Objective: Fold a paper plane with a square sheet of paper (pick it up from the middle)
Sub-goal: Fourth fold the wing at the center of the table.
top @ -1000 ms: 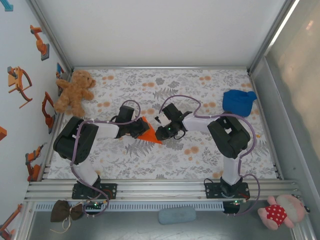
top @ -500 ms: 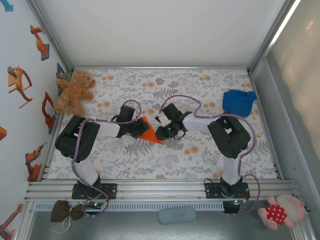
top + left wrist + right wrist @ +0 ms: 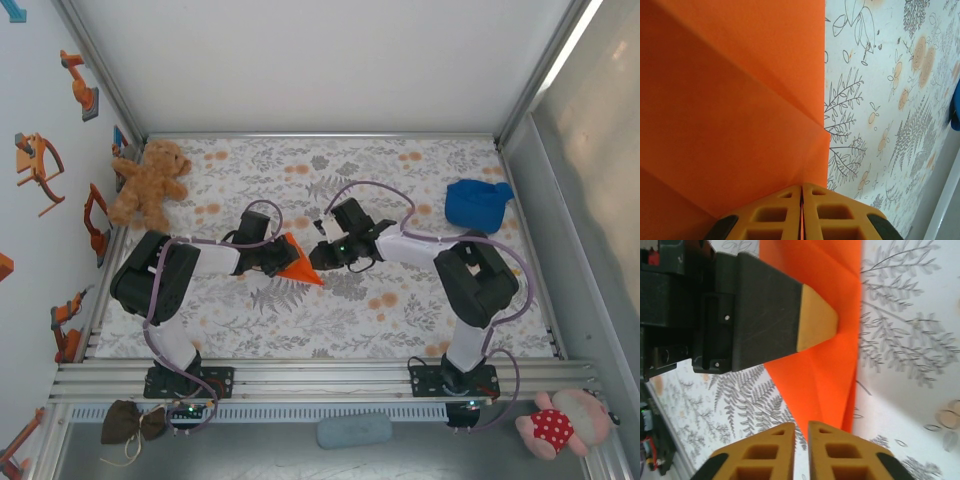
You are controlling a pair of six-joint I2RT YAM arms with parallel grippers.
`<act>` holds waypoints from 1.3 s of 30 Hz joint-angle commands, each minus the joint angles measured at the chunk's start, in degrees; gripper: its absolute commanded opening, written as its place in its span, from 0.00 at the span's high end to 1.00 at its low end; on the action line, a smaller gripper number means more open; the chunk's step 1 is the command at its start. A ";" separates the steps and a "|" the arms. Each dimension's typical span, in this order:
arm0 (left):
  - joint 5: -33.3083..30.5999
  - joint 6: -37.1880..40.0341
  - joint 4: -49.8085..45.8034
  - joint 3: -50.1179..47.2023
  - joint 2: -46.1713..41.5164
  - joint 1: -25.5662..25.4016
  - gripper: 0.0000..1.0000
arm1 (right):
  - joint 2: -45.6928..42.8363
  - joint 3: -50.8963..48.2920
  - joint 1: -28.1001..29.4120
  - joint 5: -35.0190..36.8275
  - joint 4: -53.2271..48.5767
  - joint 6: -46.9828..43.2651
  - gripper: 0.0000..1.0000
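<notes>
Floral tabletop [image 3: 400, 320]: square sheet of paper [image 3: 298, 265] creased into pointed wedge, clamped in left gripper [image 3: 801, 189]; right gripper [image 3: 801, 426] narrow at tip, grasp unclear; wing folds pending.

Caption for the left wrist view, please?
Left hand clamped shut on creased orange paper, floral-print table cover alongside.

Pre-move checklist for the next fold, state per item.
1. Left gripper clamped on orange paper: ok, pads shut on its edge.
2. Right gripper holding the paper: not ok, pads slightly apart, paper tip just ahead of them.
3. Creases present: ok, several visible.
4. Plane finished: not ok, a folded triangle so far.
5. Teddy bear and blue cloth apart from both grippers: ok.
</notes>
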 commanded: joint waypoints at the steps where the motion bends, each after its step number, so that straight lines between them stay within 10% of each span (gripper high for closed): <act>1: -0.71 1.46 -3.65 -0.51 0.23 -0.25 0.89 | 2.49 0.81 -0.02 -6.53 3.22 2.79 0.89; 39: -2.79 1.22 -6.43 -0.99 1.02 -0.13 0.90 | 9.15 -1.39 -0.31 -4.95 -2.62 -1.95 0.95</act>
